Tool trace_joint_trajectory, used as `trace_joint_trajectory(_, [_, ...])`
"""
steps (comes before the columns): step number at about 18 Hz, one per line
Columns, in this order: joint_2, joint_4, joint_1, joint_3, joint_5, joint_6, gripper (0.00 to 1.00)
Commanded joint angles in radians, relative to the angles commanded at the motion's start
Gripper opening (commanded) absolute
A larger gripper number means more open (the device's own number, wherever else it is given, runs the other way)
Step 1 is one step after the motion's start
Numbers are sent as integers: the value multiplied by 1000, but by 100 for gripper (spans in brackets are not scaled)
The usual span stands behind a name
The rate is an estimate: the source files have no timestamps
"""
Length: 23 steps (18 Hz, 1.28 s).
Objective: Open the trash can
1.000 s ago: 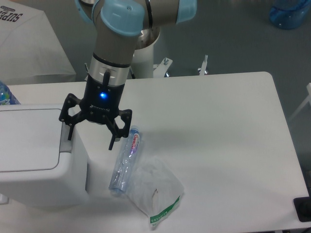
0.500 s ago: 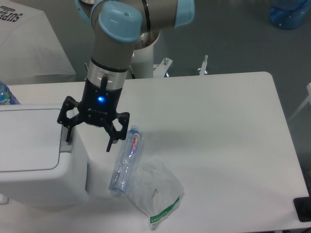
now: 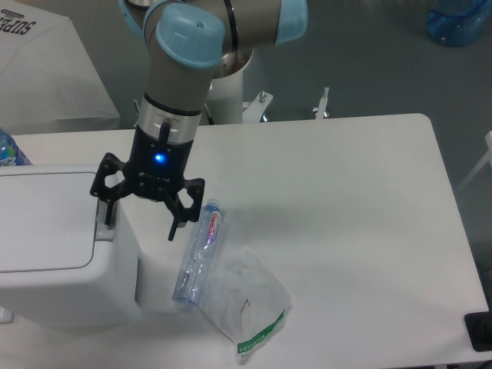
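Observation:
The trash can (image 3: 54,254) is a large white boxy bin at the table's left front, with its flat lid (image 3: 42,219) down. A grey push tab (image 3: 102,229) sits at the lid's right edge. My gripper (image 3: 140,218) hangs open just above the can's right side. Its left finger (image 3: 105,209) is over the tab and its right finger (image 3: 176,224) is past the can's right wall. Nothing is between the fingers.
A clear plastic bottle (image 3: 198,254) lies just right of the can. A clear bag with green print (image 3: 250,304) lies beside it near the front edge. A blue bottle top (image 3: 9,150) shows at the far left. The white table (image 3: 346,215) extends to the right.
Over the last second the gripper shifted slightly left toward the can's tab. Between half a second ago and now nothing visibly moved.

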Motion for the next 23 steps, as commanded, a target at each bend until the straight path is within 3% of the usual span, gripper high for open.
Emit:
trace_joint_trajectory(15, [0, 0, 0, 15, -2, 0, 100])
trace_joint_trajectory(17, [8, 0, 3, 38, 0, 9, 100])
trace_joint_trajectory(23, [-6, -3, 74, 187, 14, 17, 100])
